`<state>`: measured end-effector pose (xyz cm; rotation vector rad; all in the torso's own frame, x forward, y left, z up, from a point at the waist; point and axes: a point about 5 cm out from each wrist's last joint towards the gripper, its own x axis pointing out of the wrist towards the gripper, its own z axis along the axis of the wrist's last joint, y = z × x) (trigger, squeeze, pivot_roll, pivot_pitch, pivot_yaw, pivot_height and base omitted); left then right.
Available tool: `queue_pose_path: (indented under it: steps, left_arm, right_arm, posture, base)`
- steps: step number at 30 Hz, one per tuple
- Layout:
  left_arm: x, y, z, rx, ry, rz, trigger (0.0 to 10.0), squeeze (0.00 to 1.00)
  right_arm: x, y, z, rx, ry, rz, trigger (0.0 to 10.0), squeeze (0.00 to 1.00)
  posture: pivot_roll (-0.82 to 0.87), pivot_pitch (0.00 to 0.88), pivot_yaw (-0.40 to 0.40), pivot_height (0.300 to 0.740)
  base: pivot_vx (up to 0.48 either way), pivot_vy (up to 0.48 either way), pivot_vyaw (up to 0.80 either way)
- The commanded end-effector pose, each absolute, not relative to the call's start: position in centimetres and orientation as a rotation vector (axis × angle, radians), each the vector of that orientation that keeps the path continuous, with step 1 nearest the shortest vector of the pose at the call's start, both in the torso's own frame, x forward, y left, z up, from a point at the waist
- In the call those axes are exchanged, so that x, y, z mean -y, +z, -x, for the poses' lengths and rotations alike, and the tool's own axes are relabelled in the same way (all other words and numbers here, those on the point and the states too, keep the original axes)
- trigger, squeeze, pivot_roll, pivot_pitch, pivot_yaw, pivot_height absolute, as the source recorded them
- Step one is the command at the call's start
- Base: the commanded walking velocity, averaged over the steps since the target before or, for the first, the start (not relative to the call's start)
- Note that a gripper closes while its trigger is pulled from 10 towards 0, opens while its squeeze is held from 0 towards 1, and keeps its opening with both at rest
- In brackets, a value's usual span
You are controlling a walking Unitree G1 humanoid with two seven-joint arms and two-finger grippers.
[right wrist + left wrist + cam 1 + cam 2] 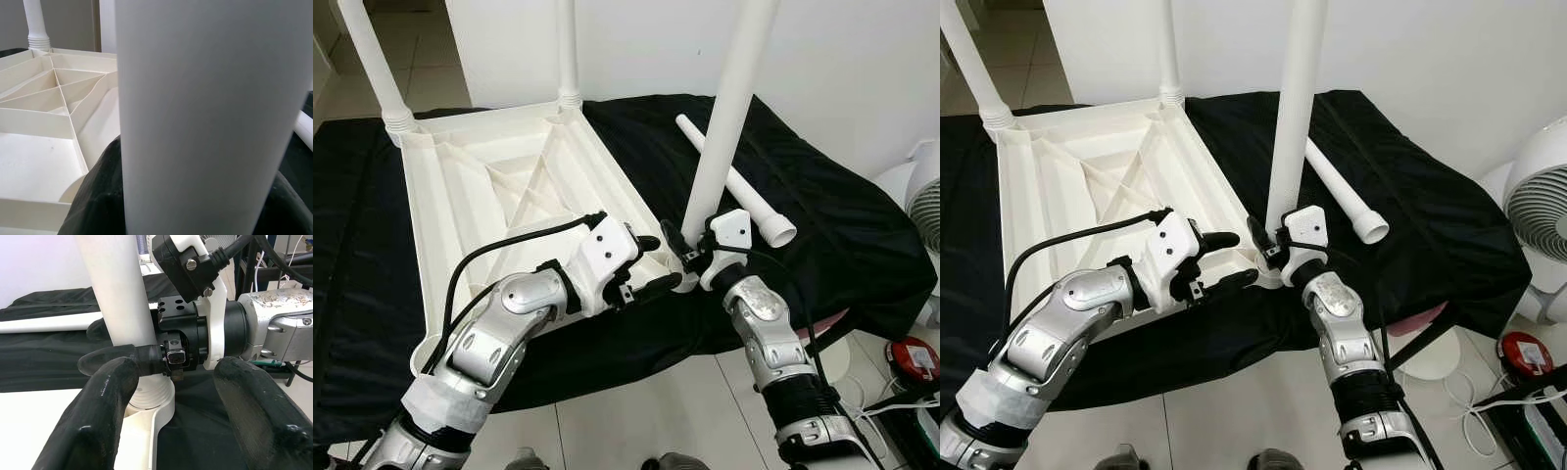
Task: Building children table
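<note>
Right gripper (685, 257) is clamped around the base of the third table leg (729, 108), fingers on either side of the tube just above the corner socket (149, 404). The leg stands nearly upright, tilted slightly. In the right wrist view the white tube sits squarely between the two black fingers (95, 196), so the grip looks centred.

Left gripper (648, 266) sits spread apart just beside that same corner, fingers reaching toward the leg base, holding nothing. One finger looks to rest on the tabletop rim; contact not certain.

Step in hand, my read: seating leg three in its socket. The left wrist view shows the threaded collar of the leg at the socket mouth, but I can't tell whether it's fully home.

Next move likely calls for a downward push or twist from the right wrist while the left braces the upturned tabletop (480, 196) so it doesn't slide on the black cloth (822, 196).

Pose: both forearms angle in from the near edge, meeting at the near-right corner; right wrist roughly horizontal to the leg.

Two legs (372, 59) already stand at the far corners. The fourth leg (734, 181) lies loose on the cloth, just beyond the right gripper.
</note>
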<state>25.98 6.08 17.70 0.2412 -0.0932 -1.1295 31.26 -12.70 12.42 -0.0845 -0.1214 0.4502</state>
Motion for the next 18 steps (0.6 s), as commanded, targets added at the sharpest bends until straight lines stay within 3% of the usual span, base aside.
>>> queue_pose_path:
  steps: [1,18]
  left_arm:
    - [-5.81,18.09,-25.71,0.107,-1.161,-0.245,10.0,0.0]
    - [-5.83,18.18,-25.7,0.108,-1.165,-0.251,10.0,0.0]
  right_arm:
    - [13.64,7.95,-30.18,-0.084,0.419,0.069,10.0,0.0]
    - [14.08,7.1,-30.08,-0.103,0.35,-0.036,10.0,0.0]
  posture:
    - [0.05,0.022,-0.036,0.74]
    - [0.06,0.022,-0.032,0.74]
  base:
    - [0.0,0.0,0.0]
    - [0.0,0.0,0.0]
